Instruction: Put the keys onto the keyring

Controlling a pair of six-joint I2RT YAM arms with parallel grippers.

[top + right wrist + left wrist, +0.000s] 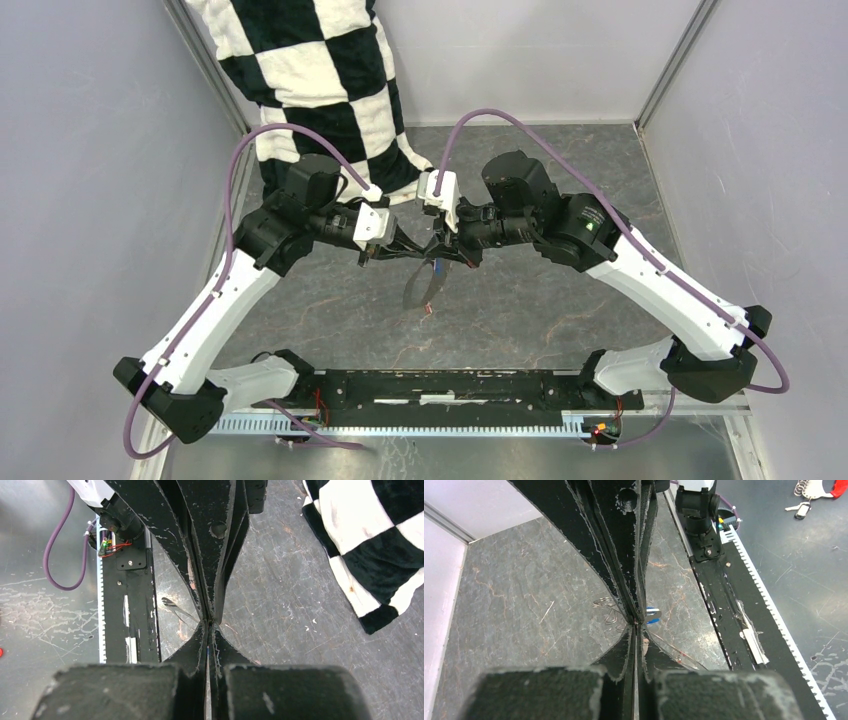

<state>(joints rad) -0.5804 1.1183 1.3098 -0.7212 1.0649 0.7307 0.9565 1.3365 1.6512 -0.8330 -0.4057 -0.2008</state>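
My two grippers meet tip to tip above the middle of the table. My left gripper (420,250) (636,627) is shut, and the thin grey keyring (412,290) hangs from its tips; an arc of the keyring shows in the left wrist view (674,651). My right gripper (442,250) (208,625) is shut on the blue key (653,615), which pokes out beside its tips against the ring. A sliver of blue shows between its fingers. The red key (428,311) dangles at the bottom of the keyring. The keyring shows as a thin wire in the right wrist view (176,607).
A black-and-white checkered cloth (320,70) (380,545) lies at the back left of the table. A black rail (450,395) runs along the near edge between the arm bases. Grey walls enclose the left, back and right sides.
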